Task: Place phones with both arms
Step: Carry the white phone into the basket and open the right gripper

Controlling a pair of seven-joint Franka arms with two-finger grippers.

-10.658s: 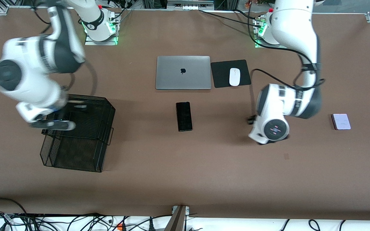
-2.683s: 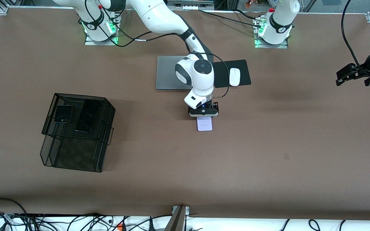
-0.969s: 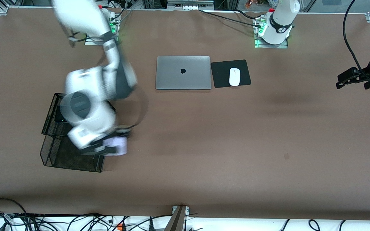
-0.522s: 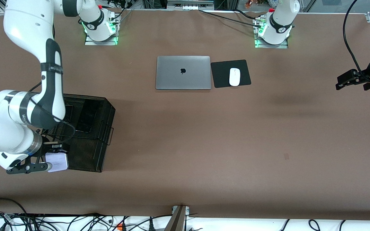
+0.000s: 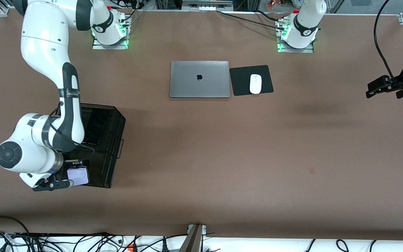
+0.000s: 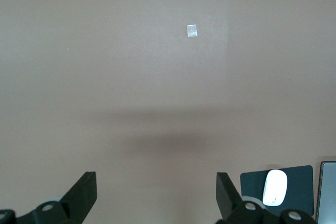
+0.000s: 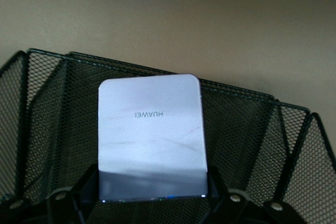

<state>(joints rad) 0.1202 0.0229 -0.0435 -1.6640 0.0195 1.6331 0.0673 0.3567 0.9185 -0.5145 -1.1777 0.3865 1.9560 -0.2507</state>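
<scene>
My right gripper is shut on the pale lavender flip phone and holds it over the lower tier of the black mesh basket. In the right wrist view the lavender phone sits between the fingers, above the mesh. The long black slab phone lies on the basket's upper tier. The black flip phone is hidden by the right arm. My left gripper is open and empty, up in the air at the left arm's end of the table; its fingers show wide apart.
A closed silver laptop lies mid-table near the bases, with a white mouse on a black pad beside it. A small pale mark is on the brown table.
My right arm has carried the lavender phone from mid-table to the basket, and in the last half second swung it in over the lower tier. The left arm has moved up and aside.
</scene>
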